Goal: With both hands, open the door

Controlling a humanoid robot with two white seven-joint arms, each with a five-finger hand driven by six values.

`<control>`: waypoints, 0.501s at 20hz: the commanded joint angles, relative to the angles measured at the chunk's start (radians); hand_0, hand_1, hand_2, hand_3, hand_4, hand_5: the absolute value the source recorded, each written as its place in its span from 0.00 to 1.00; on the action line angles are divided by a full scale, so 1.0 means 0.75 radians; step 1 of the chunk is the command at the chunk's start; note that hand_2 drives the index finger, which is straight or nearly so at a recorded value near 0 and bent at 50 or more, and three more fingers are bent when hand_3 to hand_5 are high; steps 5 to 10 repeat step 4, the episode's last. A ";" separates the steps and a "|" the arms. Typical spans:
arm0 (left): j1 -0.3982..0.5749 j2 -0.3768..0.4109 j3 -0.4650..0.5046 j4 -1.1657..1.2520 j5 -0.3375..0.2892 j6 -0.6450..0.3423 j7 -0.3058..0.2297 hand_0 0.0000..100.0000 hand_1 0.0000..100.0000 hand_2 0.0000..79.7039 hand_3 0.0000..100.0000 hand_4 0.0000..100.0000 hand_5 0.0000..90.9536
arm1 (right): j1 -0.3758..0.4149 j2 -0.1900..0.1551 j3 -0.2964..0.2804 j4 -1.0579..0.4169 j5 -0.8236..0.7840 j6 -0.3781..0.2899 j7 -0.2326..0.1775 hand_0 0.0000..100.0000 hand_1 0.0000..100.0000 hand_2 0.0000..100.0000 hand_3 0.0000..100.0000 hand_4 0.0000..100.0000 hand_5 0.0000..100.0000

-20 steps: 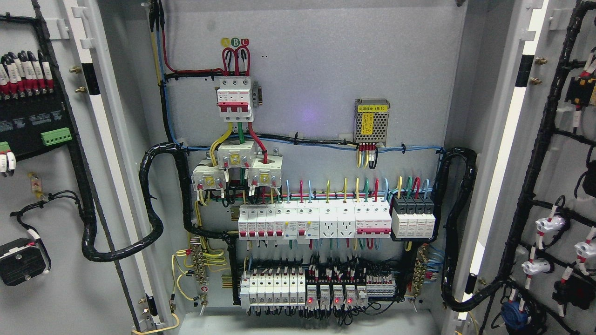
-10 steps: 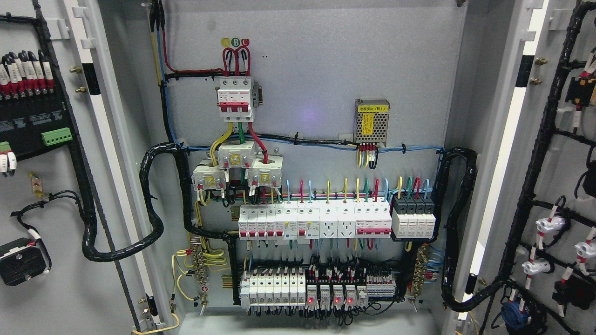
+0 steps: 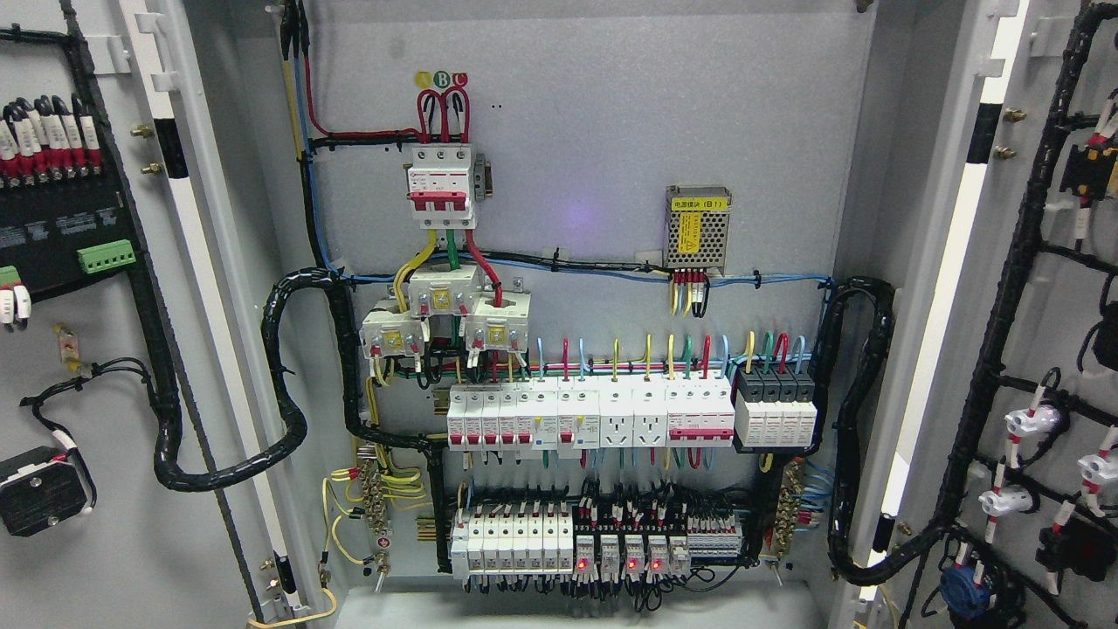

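Standing wide open, the left door filled the picture's left edge and the right door its right edge, each swung far enough back to show its inner face with black wire harnesses and mounted parts. Between them the cabinet interior lay fully exposed: a three-pole main breaker near the top, a small mesh-covered power supply to its right, a row of white breakers across the middle, and a lower terminal row with three small red lights glowing. Neither robot hand nor arm showed anywhere in the head view, so how their fingers stood, or whether they held anything, could not be told. Judged from this, the opening itself looked complete, with nothing visibly left to pull.
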 commanded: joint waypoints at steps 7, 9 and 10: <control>-0.021 -0.001 0.001 0.119 -0.013 0.005 0.052 0.00 0.00 0.00 0.00 0.00 0.00 | -0.059 0.058 0.007 0.111 0.057 0.042 -0.059 0.19 0.00 0.00 0.00 0.00 0.00; -0.021 -0.001 0.001 0.119 -0.013 0.005 0.052 0.00 0.00 0.00 0.00 0.00 0.00 | -0.059 0.058 0.007 0.111 0.057 0.042 -0.059 0.19 0.00 0.00 0.00 0.00 0.00; -0.021 -0.001 0.001 0.119 -0.013 0.005 0.052 0.00 0.00 0.00 0.00 0.00 0.00 | -0.059 0.058 0.007 0.111 0.057 0.042 -0.059 0.19 0.00 0.00 0.00 0.00 0.00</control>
